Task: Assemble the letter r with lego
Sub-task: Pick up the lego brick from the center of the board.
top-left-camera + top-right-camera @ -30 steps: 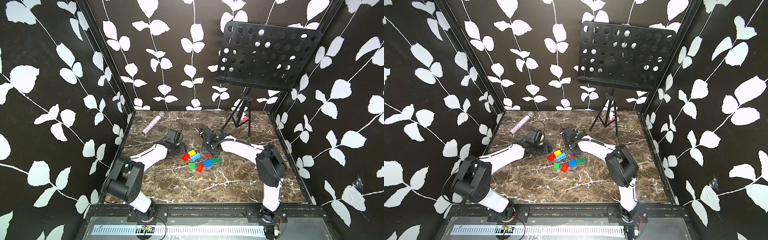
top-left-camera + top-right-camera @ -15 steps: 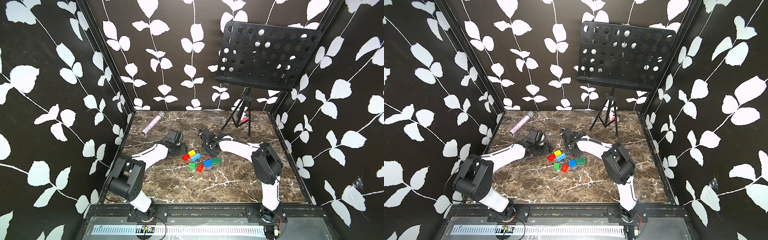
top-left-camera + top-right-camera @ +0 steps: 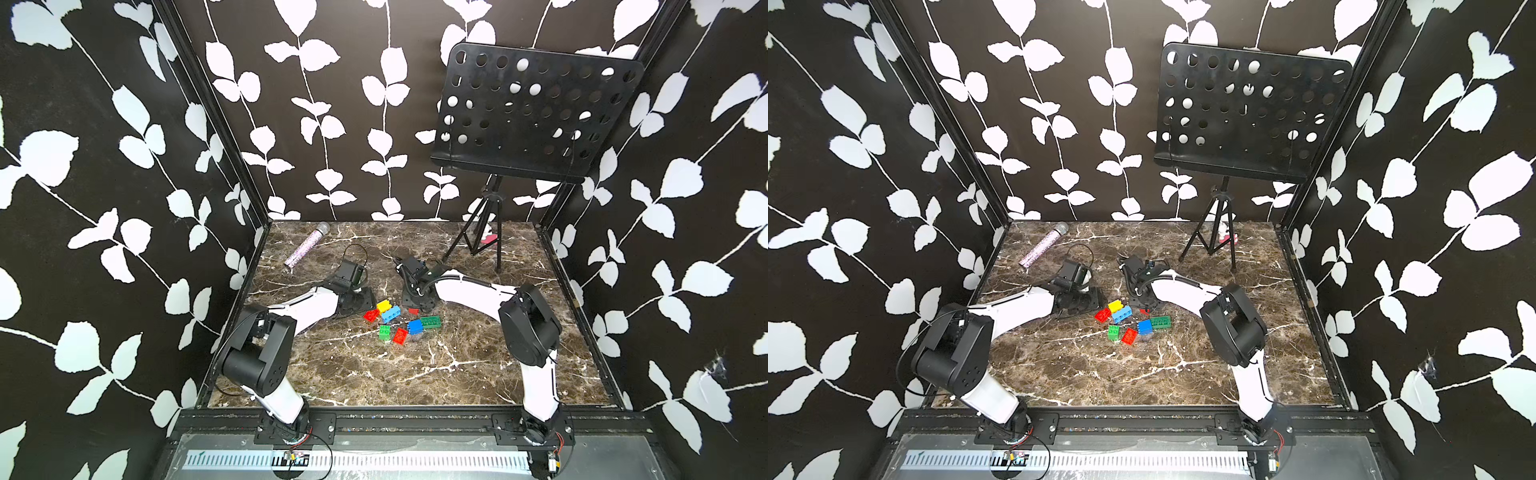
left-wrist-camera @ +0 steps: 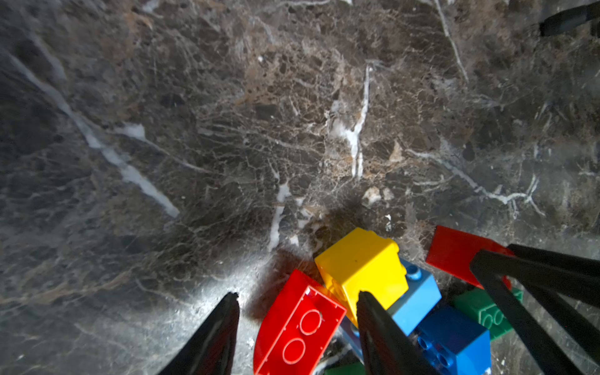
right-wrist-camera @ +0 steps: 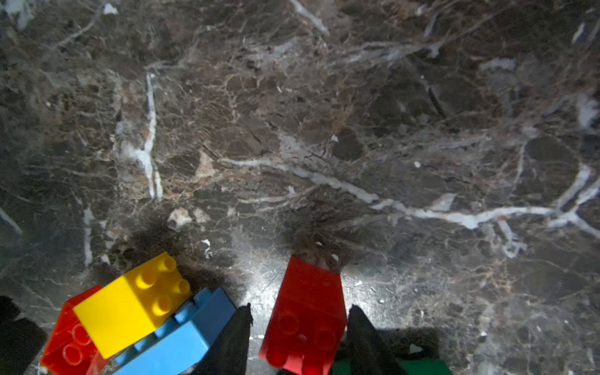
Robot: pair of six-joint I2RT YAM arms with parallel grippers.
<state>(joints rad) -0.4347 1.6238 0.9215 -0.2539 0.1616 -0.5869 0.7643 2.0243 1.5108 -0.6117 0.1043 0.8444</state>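
Note:
The lego lies in a loose cluster mid-table. My left gripper [image 4: 297, 297] is open, its fingers on either side of a red brick [image 4: 298, 324] lying on its side, with a gap showing. Beside that brick a yellow brick [image 3: 384, 306] sits on a light blue one [image 3: 391, 313]. My right gripper [image 5: 299, 307] is open, low on the table around an orange-red brick [image 5: 308, 308], one finger close against it. Nearer the front lie a blue brick [image 3: 414, 327], a long dark green brick [image 3: 430, 322], a light green brick [image 3: 385, 332] and another red brick [image 3: 400, 336].
A glittery microphone [image 3: 305, 249] lies at the back left. A black music stand [image 3: 536, 112] on a tripod [image 3: 482, 232] stands at the back right. Patterned walls close in the marble table [image 3: 374, 374] on three sides.
The right arm's elbow has swung slightly to the left, with its gripper still at the orange-red brick. The left arm has shifted slightly to the right, and the bricks have stayed about where they were.

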